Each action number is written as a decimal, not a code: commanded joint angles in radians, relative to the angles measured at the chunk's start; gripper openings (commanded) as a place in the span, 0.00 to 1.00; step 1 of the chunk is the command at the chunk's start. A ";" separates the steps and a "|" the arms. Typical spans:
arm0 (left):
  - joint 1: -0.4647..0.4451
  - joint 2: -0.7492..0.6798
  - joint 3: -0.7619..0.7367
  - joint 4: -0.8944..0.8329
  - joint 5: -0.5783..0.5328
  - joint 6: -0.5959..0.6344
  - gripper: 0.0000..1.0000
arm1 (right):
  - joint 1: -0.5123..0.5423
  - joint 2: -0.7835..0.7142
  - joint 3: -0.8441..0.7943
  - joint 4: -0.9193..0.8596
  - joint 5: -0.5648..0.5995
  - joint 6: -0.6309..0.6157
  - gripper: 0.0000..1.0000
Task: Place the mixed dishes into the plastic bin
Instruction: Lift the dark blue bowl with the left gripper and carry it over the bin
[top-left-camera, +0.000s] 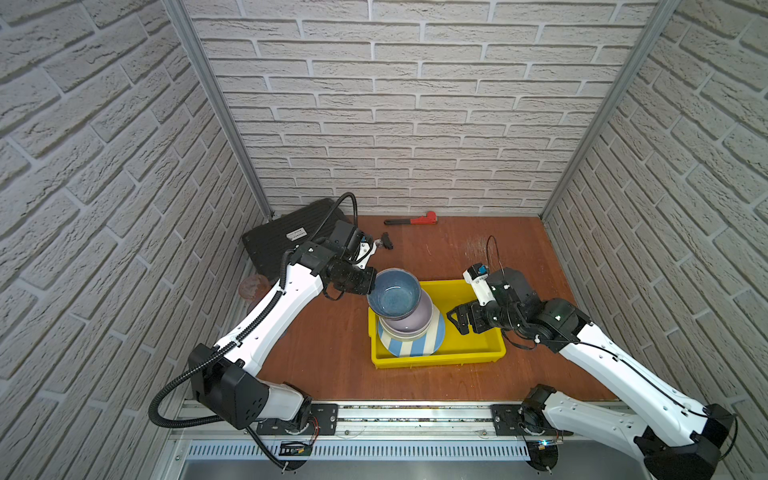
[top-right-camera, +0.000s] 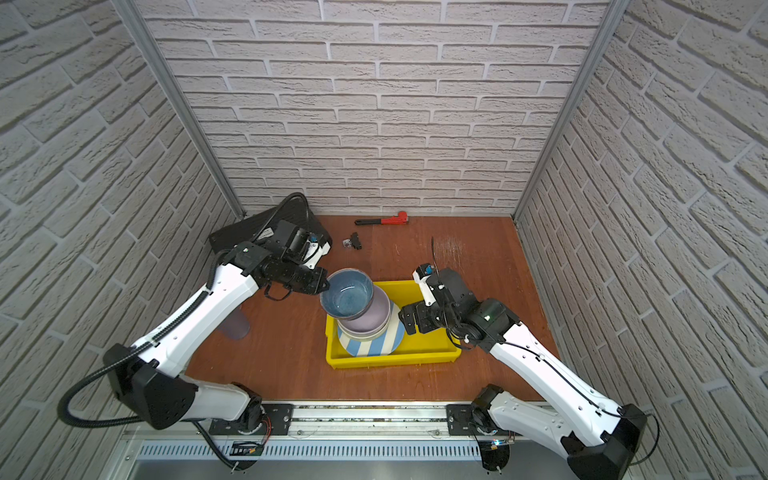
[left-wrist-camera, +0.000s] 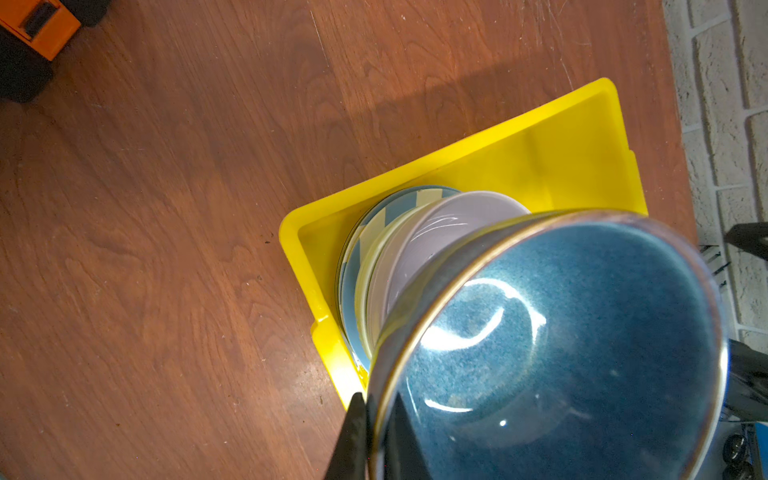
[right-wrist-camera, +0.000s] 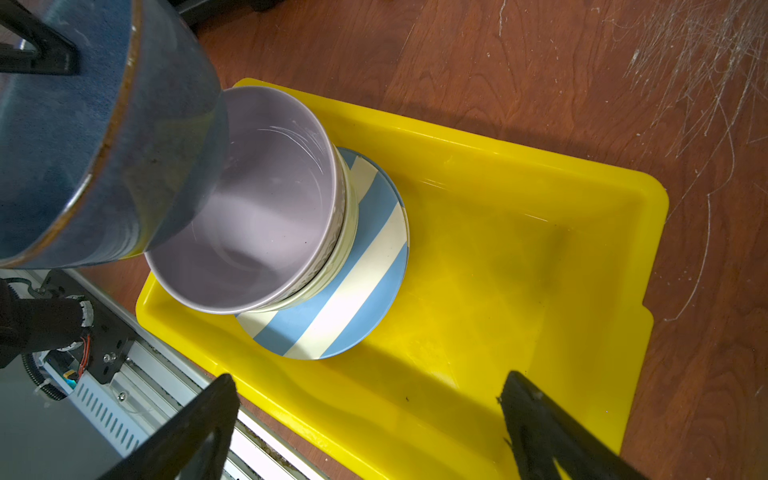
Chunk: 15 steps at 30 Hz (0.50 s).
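My left gripper (left-wrist-camera: 376, 399) is shut on the rim of the blue bowl (top-left-camera: 395, 295), one finger inside and one outside. It holds the bowl tilted above the left end of the yellow plastic bin (top-left-camera: 473, 353). A stack sits in the bin below it: a blue-white striped plate (right-wrist-camera: 345, 299), a pale green bowl (right-wrist-camera: 351, 224) and a lavender bowl (right-wrist-camera: 257, 216) on top. Over the bin's bare right half, my right gripper (right-wrist-camera: 370, 378) hangs open with nothing in it. Both top views show the held blue bowl (top-right-camera: 347, 297) overlapping the lavender bowl (top-right-camera: 380, 311).
A translucent tumbler (top-left-camera: 254, 286) stands by the left wall, partly behind my left arm. At the back left lies a black ribbed tool case (top-left-camera: 282, 239). A red pipe wrench (top-left-camera: 415, 219) rests at the back wall, with a small black part (top-left-camera: 386, 241) near it.
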 joint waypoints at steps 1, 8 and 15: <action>-0.018 -0.006 0.025 0.078 0.035 -0.005 0.00 | -0.008 -0.017 -0.007 0.025 0.007 0.001 1.00; -0.036 0.020 0.012 0.087 0.025 0.000 0.00 | -0.010 -0.006 -0.006 0.028 0.007 0.003 0.99; -0.038 0.035 0.002 0.082 0.008 0.008 0.00 | -0.010 0.003 -0.007 0.031 0.007 0.003 0.98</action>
